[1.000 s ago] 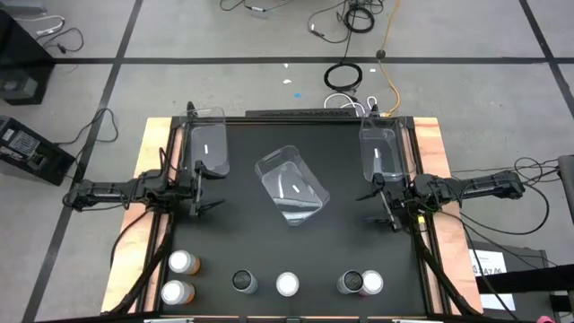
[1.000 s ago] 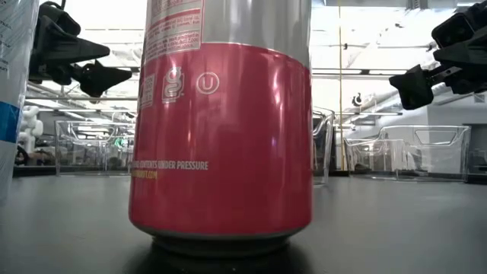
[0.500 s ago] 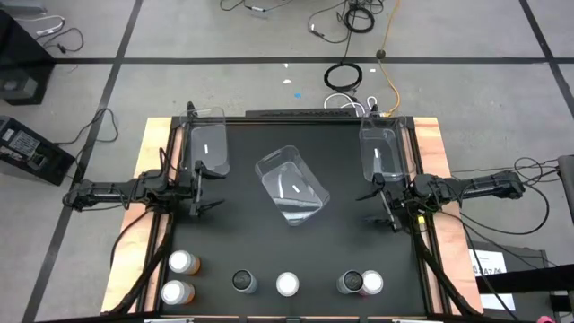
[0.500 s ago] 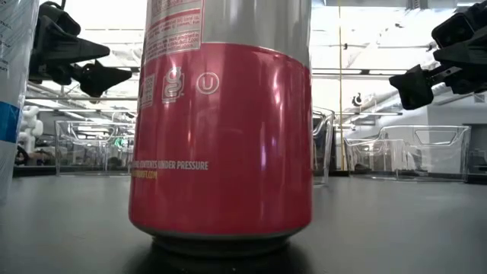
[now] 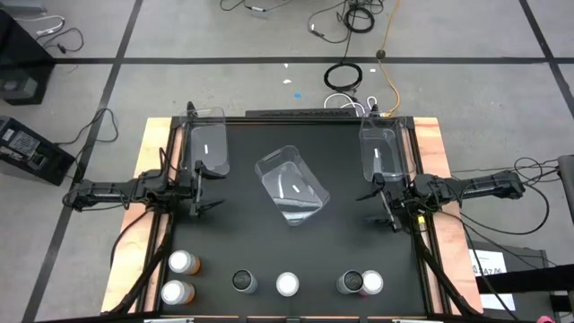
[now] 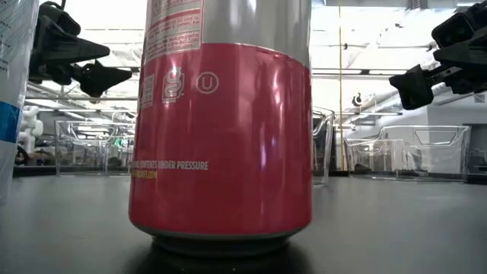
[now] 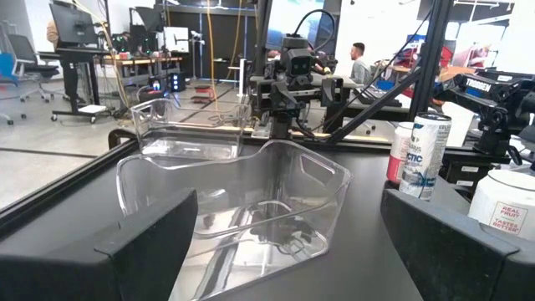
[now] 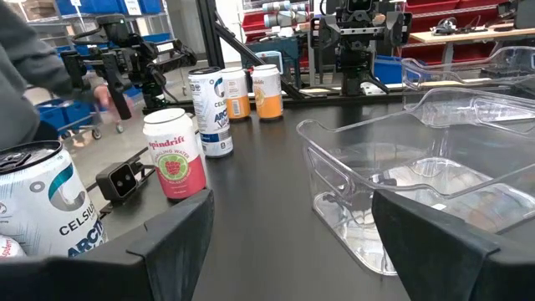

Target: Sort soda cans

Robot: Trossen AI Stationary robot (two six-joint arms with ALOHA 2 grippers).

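Note:
Six soda cans stand upright on their bases along the table's near edge: two orange ones point(image 5: 180, 276) at the left, a dark-topped one point(image 5: 243, 282), a pink one point(image 5: 287, 284) in the middle that fills the low view point(image 6: 221, 122), and a dark and pink pair point(image 5: 360, 283) at the right. My left gripper point(image 5: 212, 189) hovers open above the table's left side. My right gripper point(image 5: 377, 203) hovers open above the right side. Each is far from the cans. In the right wrist view a pink can point(image 8: 175, 155) and the orange cans point(image 8: 255, 92) show.
Three clear plastic bins sit on the black table: one at the far left point(image 5: 208, 144), one at the far right point(image 5: 381, 148), one turned askew in the middle point(image 5: 291, 184). Bare table lies between the bins and the row of cans. People show in the room beyond.

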